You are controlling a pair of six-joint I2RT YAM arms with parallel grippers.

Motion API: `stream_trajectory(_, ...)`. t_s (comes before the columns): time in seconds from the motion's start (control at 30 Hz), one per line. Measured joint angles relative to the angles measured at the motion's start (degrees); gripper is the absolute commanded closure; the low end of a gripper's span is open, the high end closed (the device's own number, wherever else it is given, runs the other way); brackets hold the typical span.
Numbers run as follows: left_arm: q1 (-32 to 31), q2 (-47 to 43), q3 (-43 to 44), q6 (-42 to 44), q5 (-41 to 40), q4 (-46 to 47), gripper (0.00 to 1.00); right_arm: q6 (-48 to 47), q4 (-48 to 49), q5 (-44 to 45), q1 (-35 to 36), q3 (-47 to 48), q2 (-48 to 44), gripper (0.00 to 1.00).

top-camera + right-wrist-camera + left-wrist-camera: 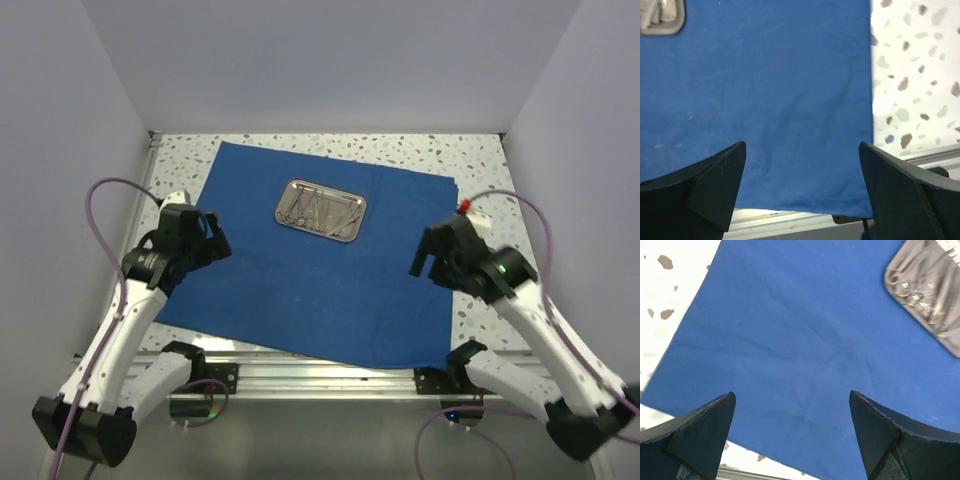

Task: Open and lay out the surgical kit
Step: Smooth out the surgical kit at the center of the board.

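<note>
Several thin steel instruments inside shiny tray on flat blue drape

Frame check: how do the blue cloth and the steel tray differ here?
The blue cloth is matte and far larger, spread over most of the table; the steel tray is shiny and small. The cloth lies on the table, while the tray sits on the cloth, toward its far side. The tray holds thin steel instruments; the cloth carries only the tray. Both are roughly rectangular and lie flat.
</note>
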Motion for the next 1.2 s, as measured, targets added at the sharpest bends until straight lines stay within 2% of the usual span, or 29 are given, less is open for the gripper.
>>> stream_trajectory(0.1, 0.0, 7.98, 1.18, 3.56, -1.05, 3.37, 0.0, -4.24, 6.29, -1.92, -2.36, 5.62, 18.93, 0.02)
stream_trajectory(0.17, 0.02, 14.12, 3.23, 6.16, -1.73, 5.53, 0.0, -6.93, 12.87, -5.86, -6.49, 9.22, 31.19, 0.02)
stream_trajectory(0.27, 0.48, 24.61, 8.87, 9.75, -2.73, 9.68, 0.0, -8.98, 19.69, -10.67, -15.17, 11.69, 42.51, 0.02)
stream_trajectory(0.33, 1.57, 31.17, 13.25, 11.61, -2.97, 12.15, 0.0, -10.14, 20.98, -12.22, -20.26, 15.08, 48.83, 0.02)
stream_trajectory(0.5, 7.74, 45.4, 23.87, 13.7, -2.38, 16.96, 0.01, -13.66, 21.81, -11.45, -27.87, 34.23, 67.47, 0.02)
stream_trajectory(0.63, 12.55, 54.64, 31.02, 14.88, -0.9, 20.46, 0.01, -13.68, 21.79, -11.85, -31.26, 40.59, 73.4, 0.02)
stream_trajectory(0.9, 17.2, 73.42, 48.39, 16.72, 4.42, 23.08, 0.04, -13.77, 20.41, -8.61, -35.15, 43.23, 76.87, 0.02)
stream_trajectory(1.03, 19.8, 79.32, 51.67, 16.02, 8.2, 25.51, 0.05, -13.94, 20.41, -6.86, -35.17, 43.25, 76.96, 0.02)
stream_trajectory(1.2, 21.59, 84.63, 54.8, 14.69, 12.44, 28.35, 0.12, -14.45, 20.59, -5.51, -35.08, 43.89, 77.79, 0.03)
